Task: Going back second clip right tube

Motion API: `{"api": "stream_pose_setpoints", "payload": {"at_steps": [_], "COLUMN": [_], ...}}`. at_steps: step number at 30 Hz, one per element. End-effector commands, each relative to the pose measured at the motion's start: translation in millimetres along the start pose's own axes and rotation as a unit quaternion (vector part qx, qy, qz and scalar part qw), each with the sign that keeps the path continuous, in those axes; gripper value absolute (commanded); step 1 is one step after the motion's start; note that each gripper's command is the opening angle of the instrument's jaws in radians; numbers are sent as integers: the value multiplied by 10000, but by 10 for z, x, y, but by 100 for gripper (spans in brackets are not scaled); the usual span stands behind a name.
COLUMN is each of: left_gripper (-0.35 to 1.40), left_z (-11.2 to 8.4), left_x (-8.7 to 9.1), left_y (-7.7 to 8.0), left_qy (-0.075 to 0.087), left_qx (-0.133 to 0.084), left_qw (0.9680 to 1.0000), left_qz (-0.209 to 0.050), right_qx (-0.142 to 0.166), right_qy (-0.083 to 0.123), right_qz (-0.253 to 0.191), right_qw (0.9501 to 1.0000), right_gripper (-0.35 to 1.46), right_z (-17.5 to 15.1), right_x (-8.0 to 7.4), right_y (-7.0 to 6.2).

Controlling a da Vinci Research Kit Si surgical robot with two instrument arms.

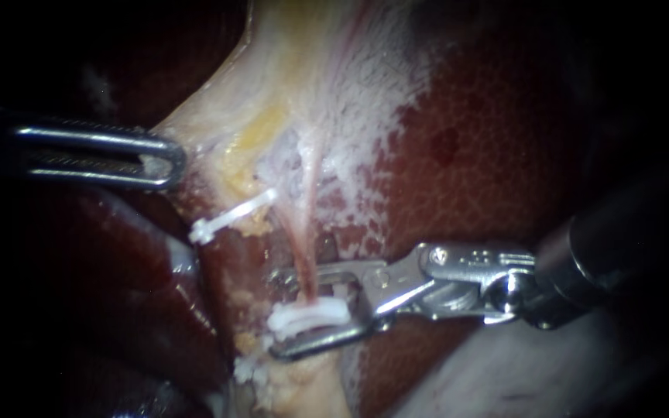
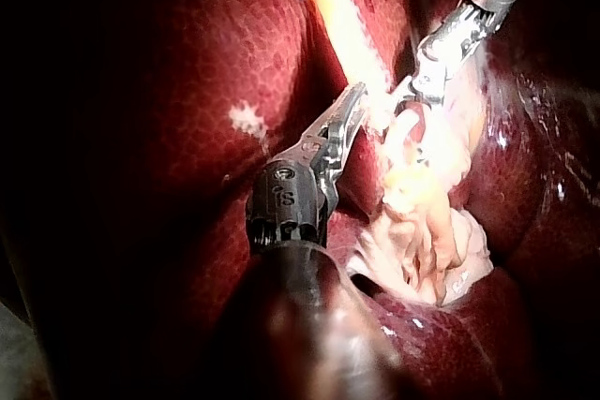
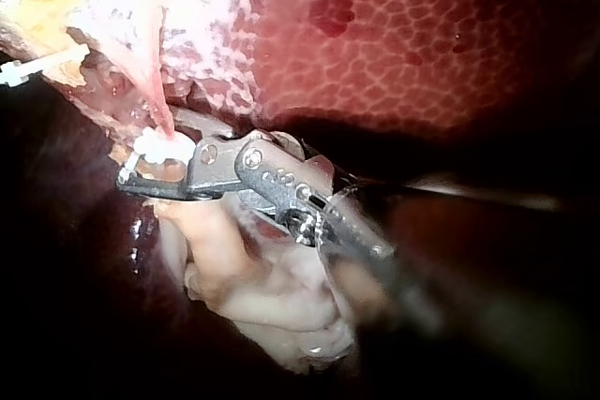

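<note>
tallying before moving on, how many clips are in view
2 clear: upper clip left of the pink tube; lower clip on that tube, between the right instrument's open jaws. White bits below may be a third.

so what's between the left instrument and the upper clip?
Endoscope view: only bare pale tissue between the left instrument and the upper clip, nothing else.

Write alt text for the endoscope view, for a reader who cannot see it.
The right instrument's shiny metal tool stands open around a white plastic clip on a thin pink tube, over dark red mottled liver. Another white clip lies up and to the left on pale yellowish tissue, near the left instrument's slender metal tool.
</note>
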Motion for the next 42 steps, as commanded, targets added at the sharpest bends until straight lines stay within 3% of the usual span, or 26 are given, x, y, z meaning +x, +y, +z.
{"api": "stream_pose_setpoints", "payload": {"at_steps": [1, 13, 21, 29, 42], "left_gripper": [-35, -35, -35, -35, -35], "left_z": [0, 3, 6, 9, 27], "left_x": [0, 5, 8, 10, 21], "left_y": [0, 3, 3, 5, 21], "left_qy": [0, -6, -11, -15, -12], "left_qx": [-3, -12, -21, -25, 4], "left_qw": [10000, 10000, 10000, 10000, 10000], "left_qz": [1, 14, 20, 28, 72], "right_qx": [-7, -15, -430, -618, -641], "right_qy": [1, -121, -9, 30, 39], "right_qz": [-1, 22, -114, -284, -271], "right_qw": [10000, 9999, 9990, 9977, 9976], "right_gripper": [59, 59, 60, 60, 60], "right_z": [-3, -50, -94, -129, -148], "right_x": [-3, -1, 10, 26, 30], "right_y": [-1, -7, -12, -12, -15]}}
